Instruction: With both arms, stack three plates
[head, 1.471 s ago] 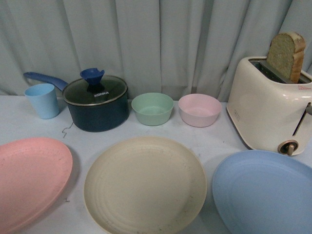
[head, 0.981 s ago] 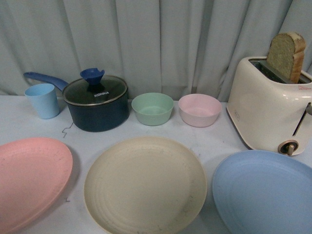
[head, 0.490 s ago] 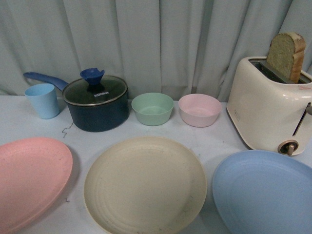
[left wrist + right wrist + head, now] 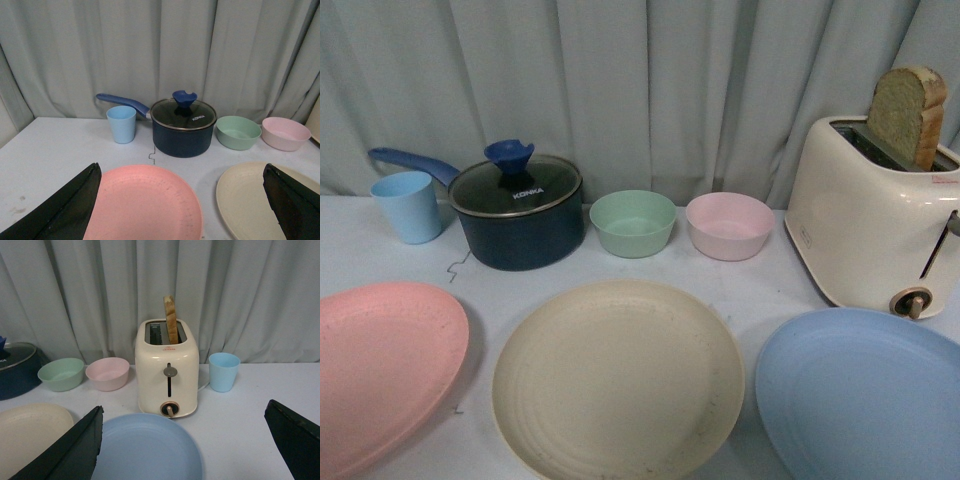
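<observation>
1. Nothing is stacked yet. The pink plate (image 4: 380,365), the cream plate (image 4: 617,378) and the blue plate (image 4: 860,395) lie flat in a row on the counter (image 4: 760,290), and none overlaps another.
2. The left tool (image 4: 181,170) is spread wide and empty, and faces the pink plate.
3. The right tool (image 4: 184,407) is likewise released and carries nothing, and faces the blue plate.
4. Neither arm shows in the front view, so both seem held back from the plates.
5. By my reading the whole job remains: two plates must be lifted, probably onto the cream one in the middle.
6. The pot (image 4: 520,215) and the toaster (image 4: 870,225) stand behind the row.
</observation>
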